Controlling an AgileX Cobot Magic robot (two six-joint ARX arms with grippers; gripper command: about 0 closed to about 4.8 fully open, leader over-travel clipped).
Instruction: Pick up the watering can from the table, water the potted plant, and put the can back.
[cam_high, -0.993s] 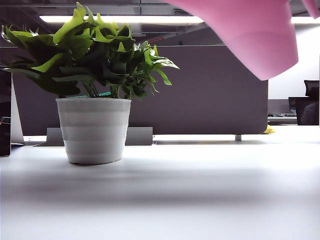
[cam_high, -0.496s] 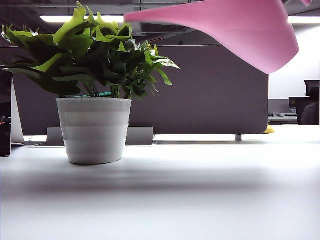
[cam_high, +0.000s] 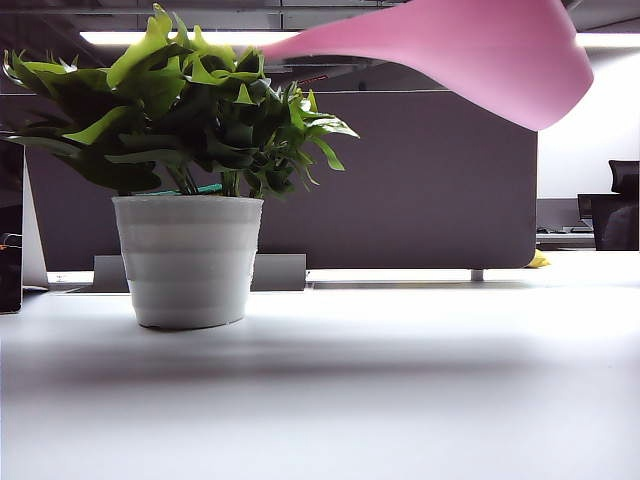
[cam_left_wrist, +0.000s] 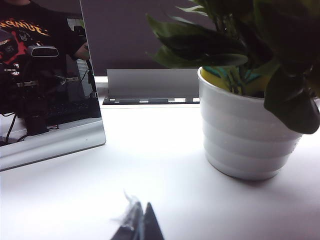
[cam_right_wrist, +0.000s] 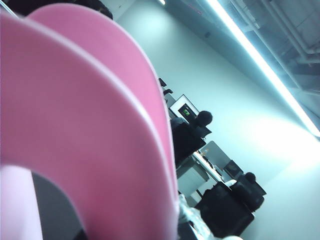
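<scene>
The pink watering can (cam_high: 490, 55) hangs in the air at the upper right of the exterior view, tilted, its long spout (cam_high: 320, 40) reaching left over the leaves of the potted plant (cam_high: 190, 100). The ribbed white pot (cam_high: 188, 260) stands on the table (cam_high: 400, 380). In the right wrist view the can's pink handle (cam_right_wrist: 90, 125) fills the left half of the frame; my right gripper (cam_right_wrist: 175, 225) is shut on it, mostly hidden. My left gripper (cam_left_wrist: 140, 222) rests low over the table, shut and empty, short of the pot (cam_left_wrist: 240, 135).
A dark partition (cam_high: 430, 180) runs along the far table edge, with a grey stand (cam_high: 280, 272) behind the pot. A leaning reflective panel (cam_left_wrist: 50, 100) stands left of the pot. Office chairs and desks (cam_high: 615, 215) lie beyond the table at right.
The watering can has tilted: its spout swung into view, leftward over the plant, then dipped a little lower while the body rose. The left gripper and the pot stayed still.
</scene>
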